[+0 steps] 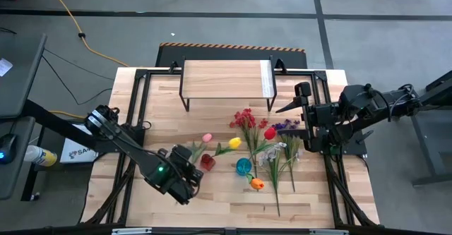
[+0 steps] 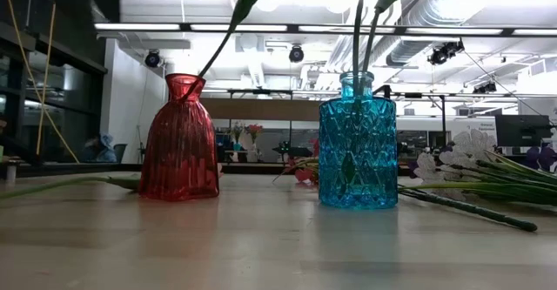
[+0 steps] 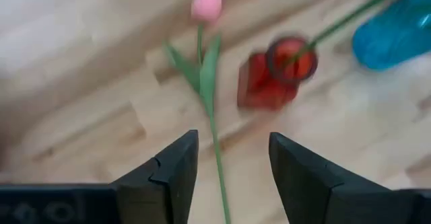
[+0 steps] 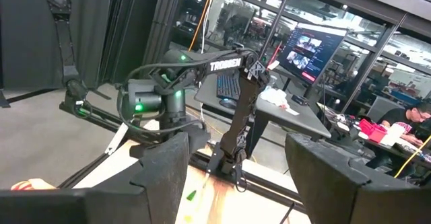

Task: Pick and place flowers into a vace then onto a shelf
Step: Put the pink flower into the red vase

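A pink tulip (image 1: 207, 137) lies on the table, and its green stem (image 3: 217, 153) runs back toward my left gripper (image 1: 188, 157). That gripper (image 3: 232, 150) is open above the stem, one finger on either side, touching nothing. A red vase (image 1: 207, 162) holds the stem of a yellow tulip (image 1: 234, 143). A blue vase (image 1: 244, 166) holds the stem of an orange tulip (image 1: 257, 183). Red, purple and whitish flowers (image 1: 272, 140) lie on the table. The shelf (image 1: 226, 80) stands at the far edge. My right gripper (image 1: 300, 122) is open and empty at the right, raised and pointing left (image 4: 236, 157).
In the low view the red vase (image 2: 180, 142) and the blue vase (image 2: 357, 146) stand upright side by side, with loose stems (image 2: 470, 190) lying to the right. A person sits at a desk in the room beyond (image 4: 411, 116).
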Tool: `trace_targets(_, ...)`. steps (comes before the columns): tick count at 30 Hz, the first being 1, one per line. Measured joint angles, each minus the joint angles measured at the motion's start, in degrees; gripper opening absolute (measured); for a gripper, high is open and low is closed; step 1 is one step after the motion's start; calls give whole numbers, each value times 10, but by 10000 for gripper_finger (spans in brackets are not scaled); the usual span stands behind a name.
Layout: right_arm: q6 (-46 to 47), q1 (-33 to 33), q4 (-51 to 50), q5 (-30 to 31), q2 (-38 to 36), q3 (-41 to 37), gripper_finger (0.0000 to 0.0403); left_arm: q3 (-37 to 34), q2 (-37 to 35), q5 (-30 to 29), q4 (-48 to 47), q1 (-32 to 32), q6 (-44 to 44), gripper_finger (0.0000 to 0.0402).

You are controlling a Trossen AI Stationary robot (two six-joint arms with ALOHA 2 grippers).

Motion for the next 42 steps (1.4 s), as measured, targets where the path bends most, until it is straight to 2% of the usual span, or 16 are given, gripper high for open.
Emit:
trace_targets(8,0,0,-2,0,0,0,239,-23,20,49,9,-7,-17,192)
trace_targets(12,0,0,-7,-1,0,0,239,-81,21,79,59,-16,-50,185)
trace_targets(22,0,0,-8,-2,0,0,239,-185,20,83,229,-38,-90,183)
trace_targets(25,0,0,-8,-2,0,0,239,-198,20,84,272,-38,-89,184)
trace_targets(32,3,0,-8,-2,0,0,239,-218,20,118,285,-37,-89,184)
trace_targets(42,13,0,-8,-2,0,0,239,-219,19,90,310,-37,-88,184)
